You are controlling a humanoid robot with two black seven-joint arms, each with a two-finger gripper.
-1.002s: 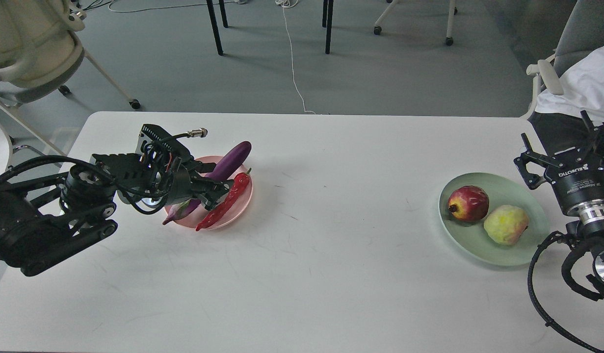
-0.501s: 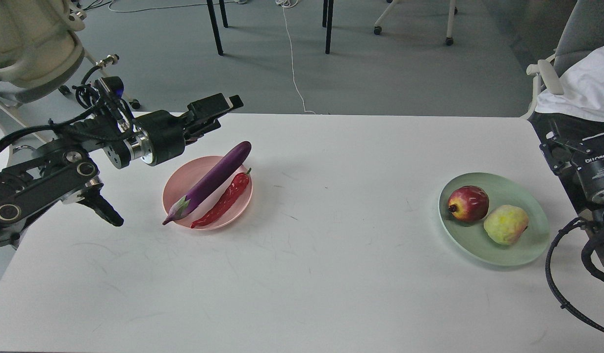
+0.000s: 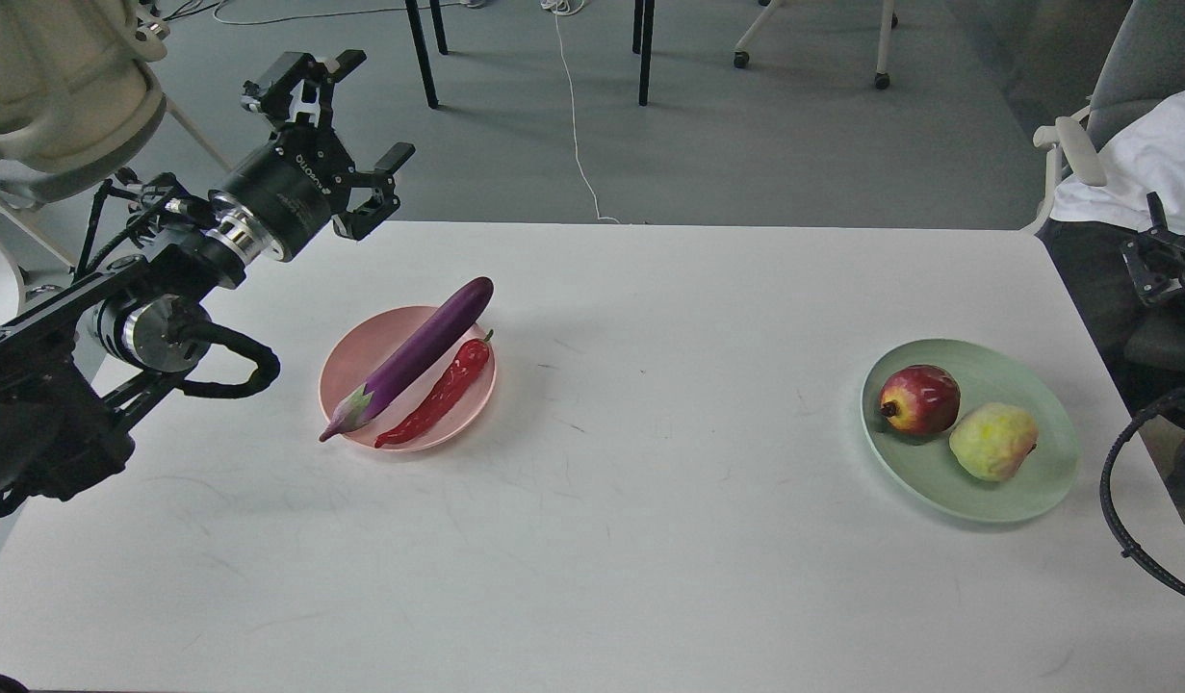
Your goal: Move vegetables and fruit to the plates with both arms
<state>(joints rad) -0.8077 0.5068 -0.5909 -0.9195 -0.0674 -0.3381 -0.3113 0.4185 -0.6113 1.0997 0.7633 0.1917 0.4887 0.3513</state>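
Long glossy purple eggplant (image 3: 416, 352) and curved red chili pepper (image 3: 439, 393) lie side by side on the pale pink ridged plastic plate (image 3: 353, 355), left half of the white worktop (image 3: 611, 481), nearer the far edge. Left gripper (image 3: 347, 120): jaws spread apart, holding nothing, raised beyond the far-left corner, well apart from the pink plate. Right gripper (image 3: 1158, 258): mostly cut off past the right edge, jaw state cannot be told. Round red pomegranate-like fruit (image 3: 919, 399) touches the lumpy yellow-green fruit (image 3: 992, 441) on the pale green plate (image 3: 1035, 496) near the right edge.
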